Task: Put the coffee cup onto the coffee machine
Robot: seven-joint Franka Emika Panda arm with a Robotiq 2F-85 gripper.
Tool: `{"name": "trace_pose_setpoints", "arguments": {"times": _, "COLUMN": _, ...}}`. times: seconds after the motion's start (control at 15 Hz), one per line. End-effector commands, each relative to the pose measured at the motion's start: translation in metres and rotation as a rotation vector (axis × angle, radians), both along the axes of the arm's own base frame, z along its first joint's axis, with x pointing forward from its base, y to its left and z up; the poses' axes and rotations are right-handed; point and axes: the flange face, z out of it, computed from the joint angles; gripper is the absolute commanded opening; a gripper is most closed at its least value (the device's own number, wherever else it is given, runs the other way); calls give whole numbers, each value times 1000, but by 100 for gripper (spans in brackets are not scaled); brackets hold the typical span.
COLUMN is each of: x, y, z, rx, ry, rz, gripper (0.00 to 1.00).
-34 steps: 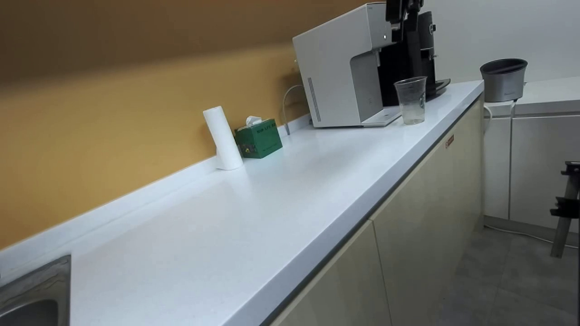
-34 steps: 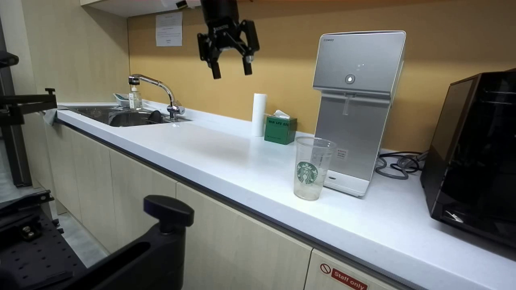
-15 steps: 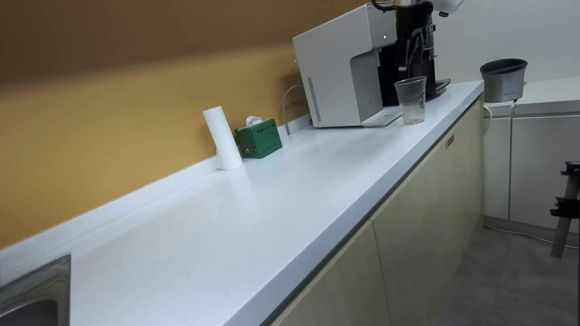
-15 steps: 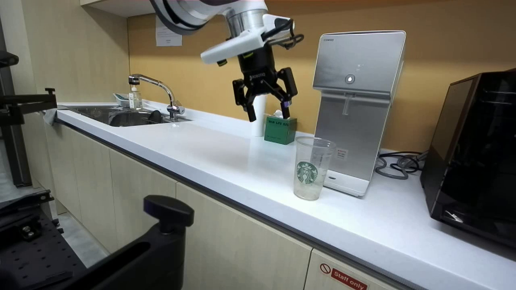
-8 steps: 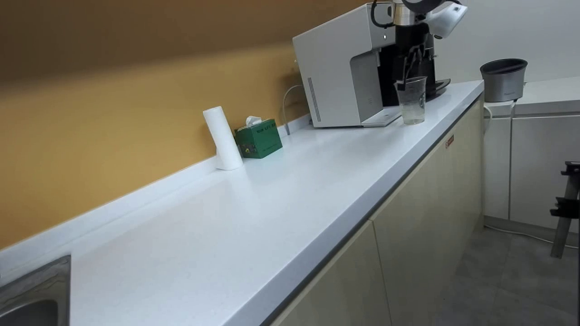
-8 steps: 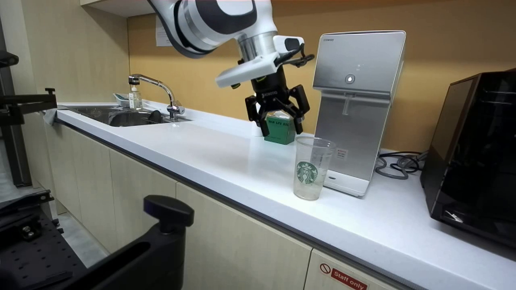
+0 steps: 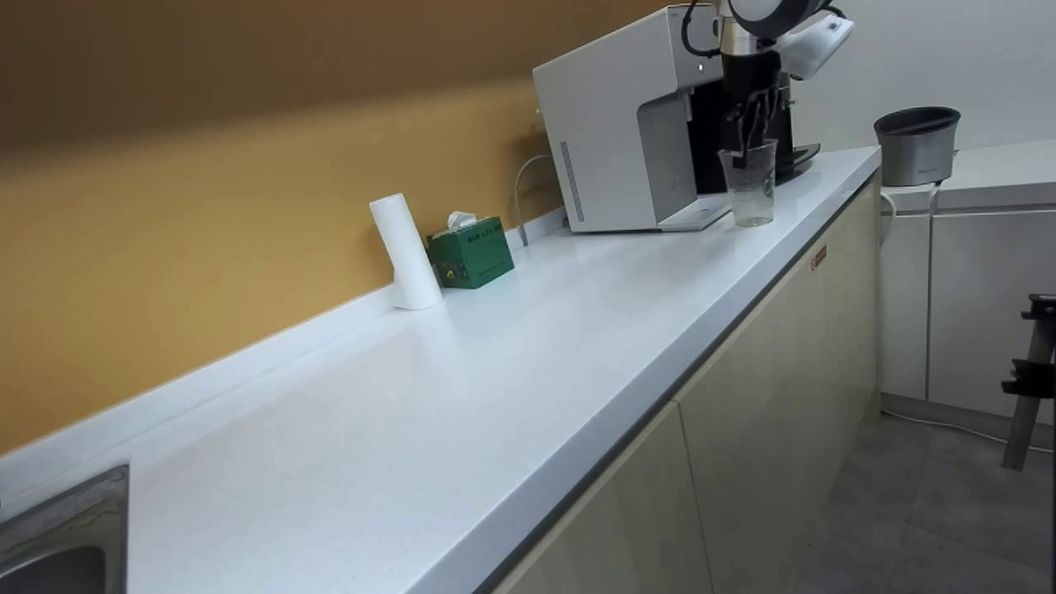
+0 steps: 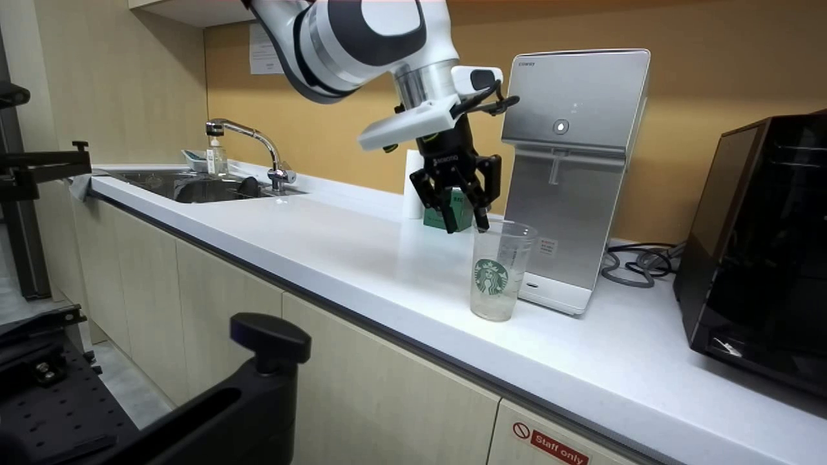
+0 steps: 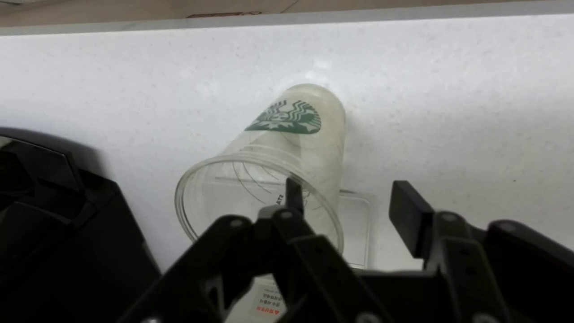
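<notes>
Two spread fingers (image 9: 410,220) hang near one coffee cup (image 8: 501,271) beside one coffee machine (image 8: 575,174).

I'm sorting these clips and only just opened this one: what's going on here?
A robot arm holds its open gripper close by the rim of a clear coffee cup, which stands upright on the counter in front of the coffee machine. In the wrist view one finger overlaps the cup's mouth, the other is outside it; contact is unclear. The cup isn't gripped or on the machine yet.
</notes>
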Motion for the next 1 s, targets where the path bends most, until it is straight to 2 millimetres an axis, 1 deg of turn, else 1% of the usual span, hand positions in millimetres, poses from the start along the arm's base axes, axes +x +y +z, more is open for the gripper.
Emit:
{"name": "trace_pose_setpoints", "arguments": {"times": 0.0, "x": 6, "y": -8, "z": 4, "rx": -7, "ry": -24, "rz": -43, "gripper": 25}}
{"name": "trace_pose_setpoints", "arguments": {"times": 0.2, "x": 6, "y": -10, "z": 5, "rx": -8, "ry": -33, "rz": -59, "gripper": 5}}
{"name": "trace_pose_setpoints", "arguments": {"times": 0.27, "x": 7, "y": -11, "z": 6, "rx": -9, "ry": -36, "rz": -63, "gripper": 1}}
{"name": "trace_pose_setpoints", "arguments": {"times": 0.33, "x": 7, "y": -12, "z": 8, "rx": -12, "ry": -41, "rz": -65, "gripper": 0}}
{"name": "trace_pose_setpoints", "arguments": {"times": 0.6, "x": 14, "y": -17, "z": 23, "rx": -40, "ry": -48, "rz": -64, "gripper": 1}}
{"name": "trace_pose_setpoints", "arguments": {"times": 0.93, "x": 34, "y": -20, "z": 50, "rx": -136, "ry": -20, "rz": 6, "gripper": 1}}
